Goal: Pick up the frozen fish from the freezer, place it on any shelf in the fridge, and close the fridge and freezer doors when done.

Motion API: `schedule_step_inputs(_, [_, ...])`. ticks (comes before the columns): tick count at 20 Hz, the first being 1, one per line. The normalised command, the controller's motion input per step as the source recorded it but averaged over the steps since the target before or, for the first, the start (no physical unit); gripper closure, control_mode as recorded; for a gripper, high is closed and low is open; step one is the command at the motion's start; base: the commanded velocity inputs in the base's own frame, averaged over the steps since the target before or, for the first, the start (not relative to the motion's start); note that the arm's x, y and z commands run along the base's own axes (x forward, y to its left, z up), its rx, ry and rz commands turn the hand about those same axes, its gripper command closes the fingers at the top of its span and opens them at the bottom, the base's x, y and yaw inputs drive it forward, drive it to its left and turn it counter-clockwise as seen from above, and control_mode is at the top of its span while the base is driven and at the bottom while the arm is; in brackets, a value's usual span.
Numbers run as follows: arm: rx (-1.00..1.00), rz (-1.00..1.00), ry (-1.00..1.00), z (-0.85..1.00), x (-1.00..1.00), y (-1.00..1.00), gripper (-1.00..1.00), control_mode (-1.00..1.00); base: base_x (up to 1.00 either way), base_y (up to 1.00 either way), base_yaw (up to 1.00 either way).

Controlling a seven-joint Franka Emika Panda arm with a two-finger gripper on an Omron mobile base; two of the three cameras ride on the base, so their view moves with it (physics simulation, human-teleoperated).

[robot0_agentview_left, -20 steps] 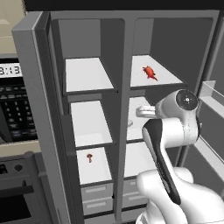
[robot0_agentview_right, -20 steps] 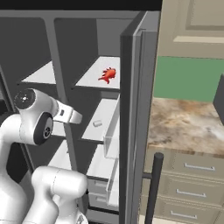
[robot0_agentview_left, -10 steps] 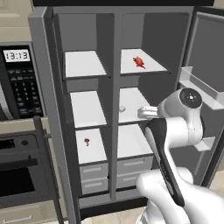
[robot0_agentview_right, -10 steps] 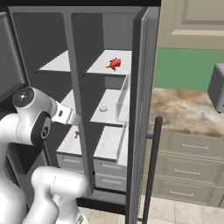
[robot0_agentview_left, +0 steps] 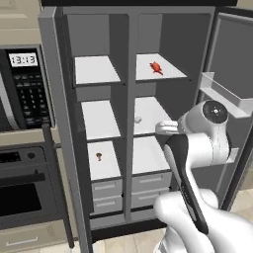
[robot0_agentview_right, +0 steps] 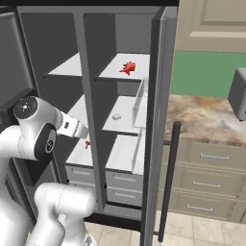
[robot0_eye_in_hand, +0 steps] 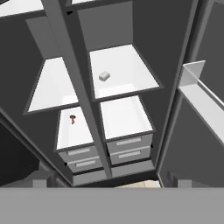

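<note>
A: Where's the fish (robot0_agentview_left: pixel 156 67)?

B: On the top shelf (robot0_agentview_left: pixel 170 74) of the fridge (robot0_agentview_left: pixel 163 34), the wider right-hand compartment. It lies near the middle of the board, well back from the front edge. From the right base camera it shows as a red lump (robot0_agentview_right: pixel 128 67) on that same top board.

A: And the freezer (robot0_agentview_left: pixel 94 34)?

B: Narrower, on the left. A small dark red blob (robot0_agentview_left: pixel 99 156) with a stem sits on its third shelf, back from the front edge. A little pale block (robot0_eye_in_hand: pixel 104 76) lies on the fridge's middle shelf.

A: Doors?

B: Both stand open. The fridge door (robot0_agentview_left: pixel 232 99) hangs at the right with a white bin (robot0_agentview_left: pixel 222 94) on its inner face; the freezer door (robot0_agentview_left: pixel 62 133) is swung out at the left.

A: Gripper?

B: Its jaws stand wide apart and hold nothing. The arm (robot0_agentview_left: pixel 197 148) is raised in front of the fridge's lower shelves.
</note>
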Motion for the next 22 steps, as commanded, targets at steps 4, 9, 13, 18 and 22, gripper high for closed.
schedule_step_inputs(4, [0.00,0.00,0.00,0.00,0.00,0.00,-1.00,1.00,-0.25,0.19,0.00])
schedule_step_inputs(9, [0.00,0.00,0.00,0.00,0.00,0.00,-1.00,1.00,-0.45,0.18,0.00])
schedule_step_inputs(13, [0.00,0.00,0.00,0.00,0.00,0.00,-1.00,1.00,-0.19,0.29,0.00])
schedule_step_inputs(18, [0.00,0.00,0.00,0.00,0.00,0.00,-1.00,1.00,-0.44,0.10,0.00])
schedule_step_inputs(22, [0.00,0.00,0.00,0.00,0.00,0.00,-1.00,1.00,-0.38,0.01,0.00])
